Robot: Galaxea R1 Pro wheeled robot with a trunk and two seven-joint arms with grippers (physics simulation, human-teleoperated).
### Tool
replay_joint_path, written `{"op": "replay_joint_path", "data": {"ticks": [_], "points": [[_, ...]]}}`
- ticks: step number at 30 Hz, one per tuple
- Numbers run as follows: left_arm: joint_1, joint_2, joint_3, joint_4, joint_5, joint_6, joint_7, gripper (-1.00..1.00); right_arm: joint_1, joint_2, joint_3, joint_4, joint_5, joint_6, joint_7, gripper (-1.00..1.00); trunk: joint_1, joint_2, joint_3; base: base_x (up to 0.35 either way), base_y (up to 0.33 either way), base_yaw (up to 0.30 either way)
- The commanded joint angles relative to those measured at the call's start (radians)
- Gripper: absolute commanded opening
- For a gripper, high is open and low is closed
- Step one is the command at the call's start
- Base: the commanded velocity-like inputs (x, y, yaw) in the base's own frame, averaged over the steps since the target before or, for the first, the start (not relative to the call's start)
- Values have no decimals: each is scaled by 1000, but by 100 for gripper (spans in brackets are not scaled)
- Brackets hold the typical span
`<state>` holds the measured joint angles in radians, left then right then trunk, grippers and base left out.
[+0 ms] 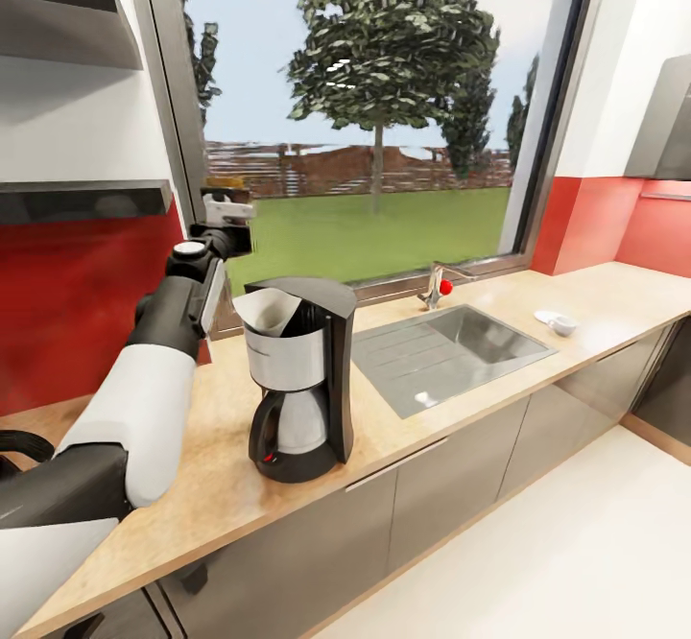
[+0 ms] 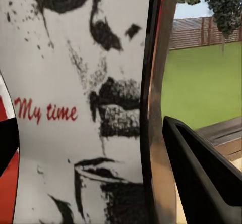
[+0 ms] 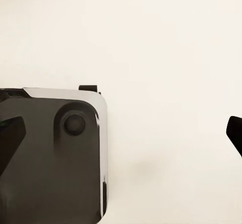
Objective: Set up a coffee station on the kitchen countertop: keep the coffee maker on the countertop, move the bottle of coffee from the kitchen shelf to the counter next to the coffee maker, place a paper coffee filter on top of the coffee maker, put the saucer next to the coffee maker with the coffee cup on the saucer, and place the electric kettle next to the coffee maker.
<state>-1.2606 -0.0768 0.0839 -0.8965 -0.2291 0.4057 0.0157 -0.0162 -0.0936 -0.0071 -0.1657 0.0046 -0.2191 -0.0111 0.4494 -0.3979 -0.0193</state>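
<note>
Left arm [image 1: 144, 380] was stretched forward and up, white forearm, black wrist raised. Left claw [image 1: 228, 209] was at arm's end, closed on bottle of coffee [image 2: 75, 103]; one dark finger [image 2: 201, 178] seen beside it in left wrist view. Right claw: two dark fingertips [image 3: 10, 143] well apart, nothing between.

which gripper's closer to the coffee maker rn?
Left. The left gripper is raised just above and behind the coffee maker, holding a printed white package. The right gripper's fingertips hang over pale floor beside a dark part of the robot.
</note>
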Motion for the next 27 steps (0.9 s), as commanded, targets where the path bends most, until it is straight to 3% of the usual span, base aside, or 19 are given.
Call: {"op": "replay_joint_path", "data": {"ticks": [1,5,13,22,27], "points": [[3,8,3,-6,0,4,-2,-100,-1,0,-1,1,0,-3,-1,100,1,-2,-2,0,0,0],[25,53,6,-22,5,5,-2,-100,-1,0,-1,1,0,-3,-1,100,1,-2,-2,0,0,0],[66,101,15,-39,9,0,-3,-100,-1,0,1,2,0,-3,-1,100,1,-2,-2,0,0,0],[187,120,18,-41,8,-19,-2,-100,-1,1,1,2,-1,-4,0,100,1,-2,-2,0,0,0],[237,144,21,-41,8,-73,4,-100,-1,2,1,2,-2,-4,0,100,1,-2,-2,0,0,0]]}}
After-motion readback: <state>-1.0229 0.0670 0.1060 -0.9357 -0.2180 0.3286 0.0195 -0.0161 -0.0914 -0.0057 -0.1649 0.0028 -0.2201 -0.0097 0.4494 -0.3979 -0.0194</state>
